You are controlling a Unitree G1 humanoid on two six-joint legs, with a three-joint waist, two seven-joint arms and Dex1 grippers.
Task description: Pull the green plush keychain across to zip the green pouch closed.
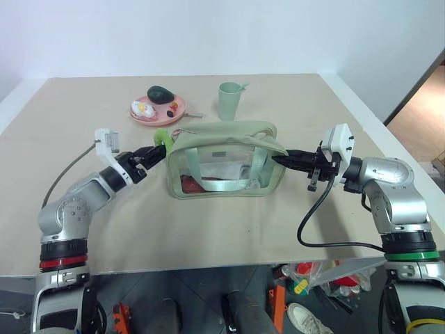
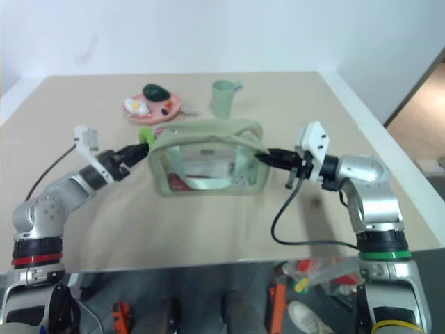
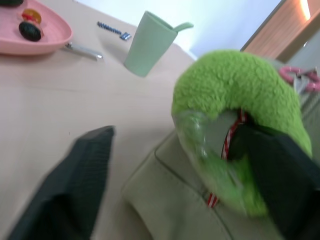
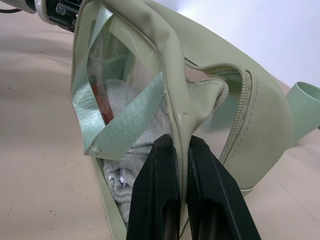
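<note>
Green pouch (image 1: 226, 160) sits mid-surface (image 1: 208, 229), its end fabric pinched by the right pincer (image 4: 181, 150) as the wrist view shows, while the left pincer (image 3: 175, 165) stands parted around the green plush keychain (image 3: 240, 105), one finger in front of it, before the pale cup (image 1: 229, 99).

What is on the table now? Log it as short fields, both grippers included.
pouch: green pouch at table centre, zipper partly open
keychain: green plush keychain at the pouch's left end
left gripper: left gripper fingers open around the keychain
right gripper: right gripper pinching the pouch's right end fabric
behind pouch: pale green cup, pink plate with toy food
</note>
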